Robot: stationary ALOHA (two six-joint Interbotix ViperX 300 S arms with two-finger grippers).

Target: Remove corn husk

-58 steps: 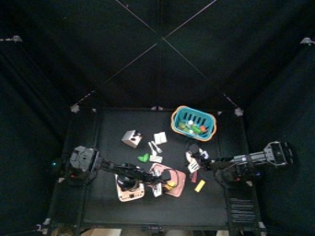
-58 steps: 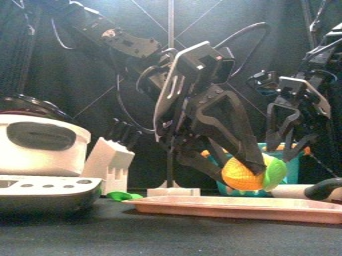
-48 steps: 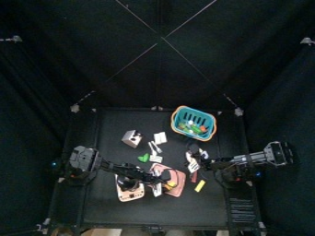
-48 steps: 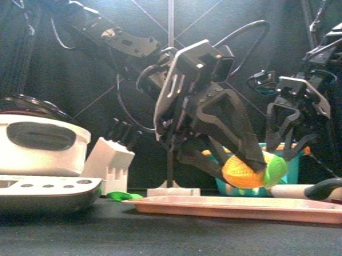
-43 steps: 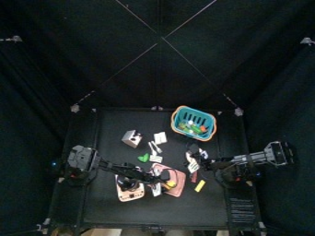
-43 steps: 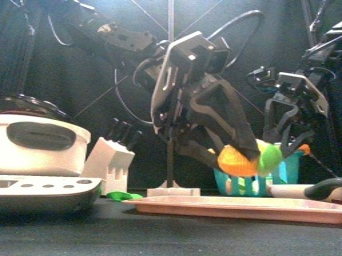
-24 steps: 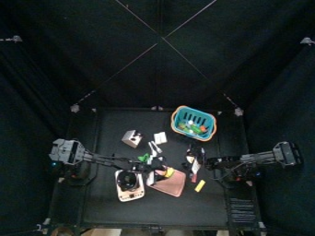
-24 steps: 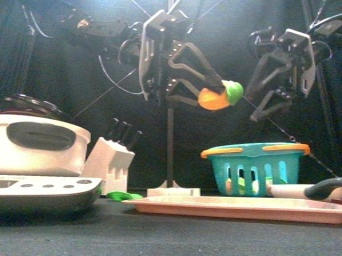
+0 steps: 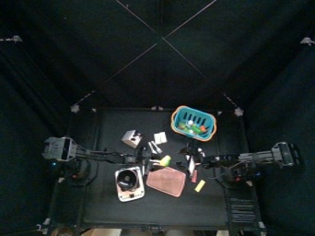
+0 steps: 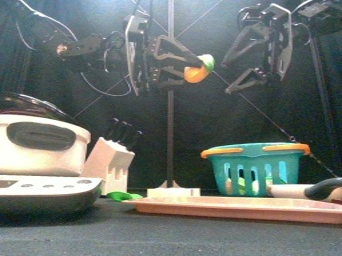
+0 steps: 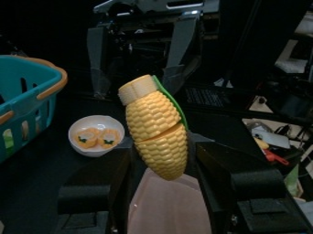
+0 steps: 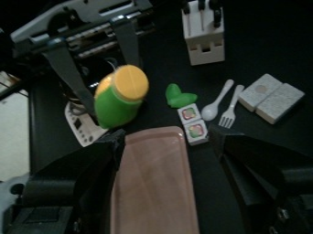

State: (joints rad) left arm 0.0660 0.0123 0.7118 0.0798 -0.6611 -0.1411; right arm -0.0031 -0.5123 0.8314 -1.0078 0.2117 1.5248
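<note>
The corn (image 11: 156, 135) hangs high above the table, yellow kernels bare on one side. Green husk (image 12: 117, 106) covers its other side, which faces the right wrist camera. My left gripper (image 11: 159, 157) is shut on the corn and holds it between both jaws. In the front view the corn (image 10: 198, 70) sits near the top middle, with the left gripper (image 10: 185, 66) on it from the left. My right gripper (image 10: 254, 48) hangs open just to the right of the corn, apart from it and holding nothing. From above, both grippers meet over the table's front middle around the corn (image 9: 164, 161).
A pink tray (image 10: 241, 206) lies below the corn. A teal basket (image 10: 254, 165) stands at the back right. A white cooker (image 10: 40, 140) and a knife block (image 10: 107, 160) stand at the left. A small bowl (image 11: 95, 135), a white fork (image 12: 224, 99) and small packets (image 12: 269, 96) lie on the table.
Both arms have risen. The left gripper lifted the corn from in front of the basket to high above the table. The right gripper rose beside it, open throughout.
</note>
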